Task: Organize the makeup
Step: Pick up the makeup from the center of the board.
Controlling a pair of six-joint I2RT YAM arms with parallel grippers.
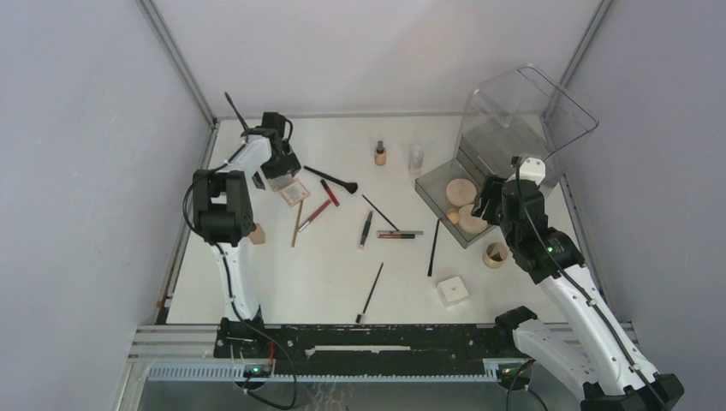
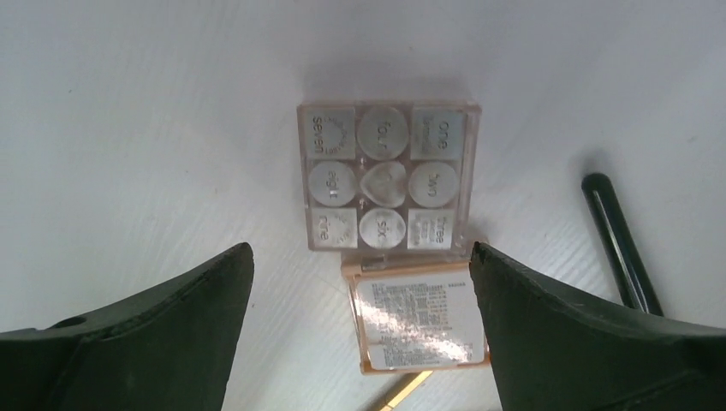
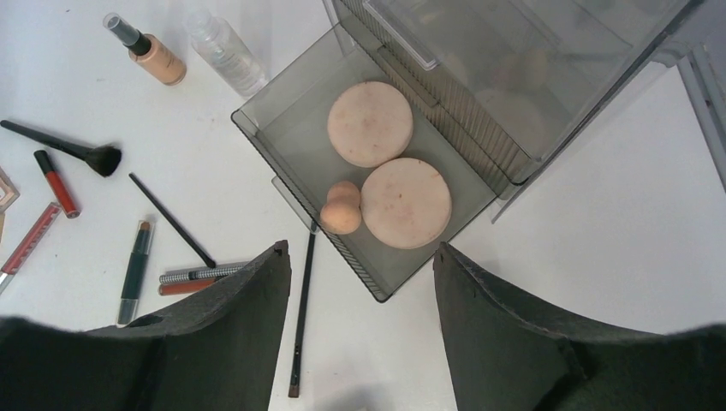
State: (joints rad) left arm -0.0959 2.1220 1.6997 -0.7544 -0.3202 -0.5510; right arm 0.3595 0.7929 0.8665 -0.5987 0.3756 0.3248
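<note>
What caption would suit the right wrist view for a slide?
Open right gripper above a grey drawer holding two round puffs and a small sponge.

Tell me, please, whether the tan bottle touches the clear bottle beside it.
Apart. The right wrist view shows a strip of bare white table between the tan bottle and the clear bottle.

Our two arms are built alike: the left arm [image 1: 243, 291] and the right arm [image 1: 591, 321] have slim white links joined by boxy black joint housings, with thin black cables [image 1: 226, 267] running along them. A small green light [image 1: 549, 249] glows on the right arm. Seen close, our jaws are broad, matte, dark wedges with a grainy finish.
</note>
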